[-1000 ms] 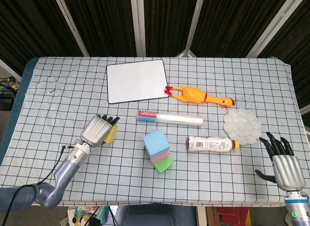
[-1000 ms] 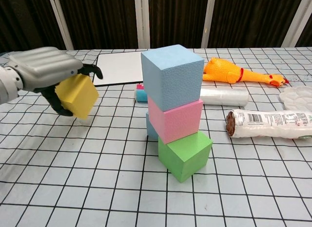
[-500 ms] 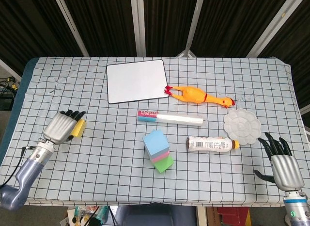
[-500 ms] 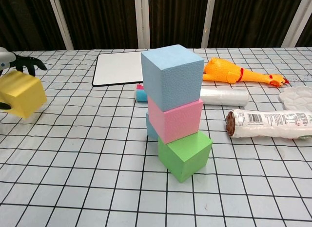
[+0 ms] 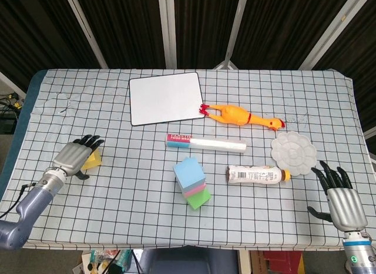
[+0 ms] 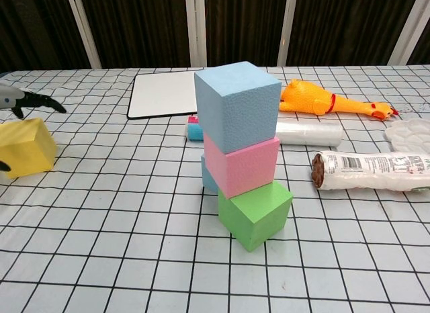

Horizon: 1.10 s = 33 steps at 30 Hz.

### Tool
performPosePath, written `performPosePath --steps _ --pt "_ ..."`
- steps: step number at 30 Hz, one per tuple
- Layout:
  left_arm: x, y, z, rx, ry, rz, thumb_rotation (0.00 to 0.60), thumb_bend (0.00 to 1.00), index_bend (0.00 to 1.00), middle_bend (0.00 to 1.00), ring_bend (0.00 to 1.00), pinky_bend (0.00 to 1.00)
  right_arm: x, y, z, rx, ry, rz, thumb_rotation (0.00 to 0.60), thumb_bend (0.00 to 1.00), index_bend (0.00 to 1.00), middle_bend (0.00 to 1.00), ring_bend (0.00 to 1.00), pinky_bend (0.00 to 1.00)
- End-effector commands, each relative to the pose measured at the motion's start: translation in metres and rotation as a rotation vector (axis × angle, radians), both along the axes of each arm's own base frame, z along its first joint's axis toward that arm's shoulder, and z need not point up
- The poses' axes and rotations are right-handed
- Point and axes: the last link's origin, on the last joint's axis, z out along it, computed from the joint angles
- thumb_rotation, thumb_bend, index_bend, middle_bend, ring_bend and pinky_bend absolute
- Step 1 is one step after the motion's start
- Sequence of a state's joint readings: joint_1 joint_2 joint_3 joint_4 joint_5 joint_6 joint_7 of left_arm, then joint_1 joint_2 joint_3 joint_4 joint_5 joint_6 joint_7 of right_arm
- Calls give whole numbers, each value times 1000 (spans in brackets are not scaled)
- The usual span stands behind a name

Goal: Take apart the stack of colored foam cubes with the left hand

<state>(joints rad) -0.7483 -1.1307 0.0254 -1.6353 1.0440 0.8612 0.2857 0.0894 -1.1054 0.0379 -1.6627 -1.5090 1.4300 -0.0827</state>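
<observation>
The left hand sat at the left side of the surface, over the yellow cube. It did not hold the cube. The blue cube, pink cube and green cube stood stacked in the middle. The right hand was spread open, holding nothing.

The checked table carries whiteboard, rubber chicken, bottle, palette.

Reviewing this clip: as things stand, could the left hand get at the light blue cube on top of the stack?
Probably yes. The left hand sits at the yellow cube near the table's left side, and only bare checkered cloth lies between it and the light blue cube, which tops the stack uncovered.
</observation>
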Motion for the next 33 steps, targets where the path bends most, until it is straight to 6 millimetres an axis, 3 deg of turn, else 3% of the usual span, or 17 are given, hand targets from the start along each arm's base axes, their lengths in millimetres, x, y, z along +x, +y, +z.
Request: performPosePath --steps 1,7,13,23,33 --pt "48 15 3 37 -240 -62 600 0 0 0 0 161 0 0 -1 2 3 -1 600 24 157 37 146 61" --pt "89 26 -2 56 -316 -172 600 0 0 0 0 155 0 -1 -2 2 7 -5 600 23 156 37 146 61" --pt "114 20 -34 4 -292 -220 600 0 0 0 0 131 1 0 -1 0 4 -3 600 23 156 37 146 61" --pt "146 9 -87 -163 -234 -268 600 0 0 0 0 98 0 -1 2 -15 -4 -7 600 23 156 37 146 54" --pt "170 5 -117 -182 -242 -343 600 0 0 0 0 95 0 0 1 -23 -2 -7 600 24 156 37 146 36"
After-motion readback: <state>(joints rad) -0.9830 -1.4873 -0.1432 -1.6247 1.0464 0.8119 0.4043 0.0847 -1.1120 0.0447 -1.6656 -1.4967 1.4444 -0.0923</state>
